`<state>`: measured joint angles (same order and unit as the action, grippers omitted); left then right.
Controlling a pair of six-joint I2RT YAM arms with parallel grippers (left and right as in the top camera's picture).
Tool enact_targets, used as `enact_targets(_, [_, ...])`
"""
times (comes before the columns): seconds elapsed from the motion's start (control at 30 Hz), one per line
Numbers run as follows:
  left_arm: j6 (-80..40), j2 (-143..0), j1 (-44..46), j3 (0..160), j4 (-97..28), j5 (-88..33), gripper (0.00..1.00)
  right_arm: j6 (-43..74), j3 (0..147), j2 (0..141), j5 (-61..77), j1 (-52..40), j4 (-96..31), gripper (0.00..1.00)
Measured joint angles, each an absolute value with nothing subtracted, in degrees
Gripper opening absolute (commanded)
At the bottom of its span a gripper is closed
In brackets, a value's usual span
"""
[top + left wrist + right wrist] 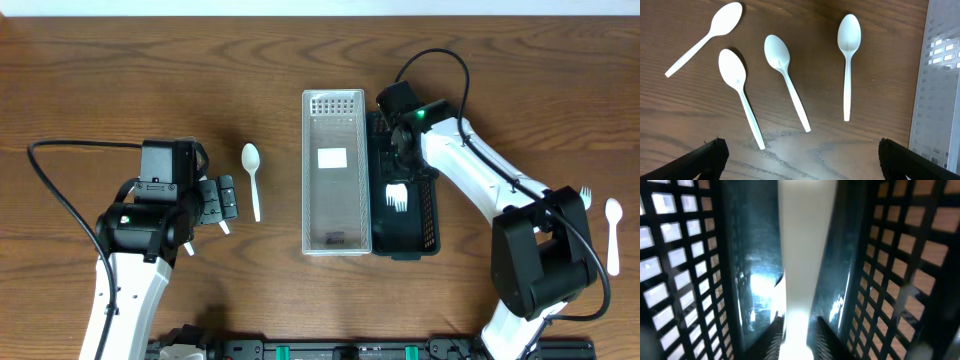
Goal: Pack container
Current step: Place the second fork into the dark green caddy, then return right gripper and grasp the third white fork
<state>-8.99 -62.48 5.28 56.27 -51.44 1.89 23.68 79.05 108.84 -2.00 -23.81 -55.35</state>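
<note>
Left jaws [800, 159] wide open and holding nothing, hovering above the wooden worktop [120, 60]. Beyond them, four white spoons [791, 90] lie loose, bowls pointing away, none touching another. The rightmost spoon [847, 75] lies near the clear container [308, 170] but apart from it, and is the only one of the four that shows whole from overhead. The rest sit under the left arm. By the right arm's base, well apart from the others: one more lone spoon [612, 235] and one loose fork [587, 197], side by side. Two containers at mid-worktop, long sides touching. The clear container is on the left, with a white rectangle and a small dark patch showing at its floor; cannot tell what they are. The black basket [432, 215] on the right holds white fork tines [397, 196]; count unclear. Right jaws [797, 341] are down inside the basket's far end, straddling a white handle [805, 255]; cannot tell whether they pinch it.
</note>
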Motion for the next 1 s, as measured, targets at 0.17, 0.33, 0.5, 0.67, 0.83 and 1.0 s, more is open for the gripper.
enact_targets(0.17, [-8.99,-62.48,5.28,56.27,-51.72,1.89,0.98,23.70,79.05,108.84,-2.13,-23.81,-55.05,0.39])
enact_targets(0.33, [-8.99,-62.48,5.28,56.27,-51.79,1.87,0.98,23.53,80.58,108.79,-2.17,-23.79,-56.42,0.40])
enact_targets(0.5, [-8.99,-62.48,5.30,56.27,-51.94,1.87,0.98,22.72,88.49,106.56,-3.14,-22.39,-61.14,0.49])
enact_targets(0.67, [-8.99,-62.48,5.28,56.27,-51.99,1.87,0.98,22.04,96.62,97.97,-4.56,-13.21,-64.60,0.57])
enact_targets(0.83, [-8.99,-62.48,5.28,56.27,-51.99,1.89,0.98,21.52,98.83,89.10,-6.07,4.40,-67.66,0.76])
enact_targets(1.0, [-8.99,-62.48,5.28,56.27,-52.01,1.87,0.98,16.73,97.95,89.95,-6.42,19.97,-68.69,0.86])
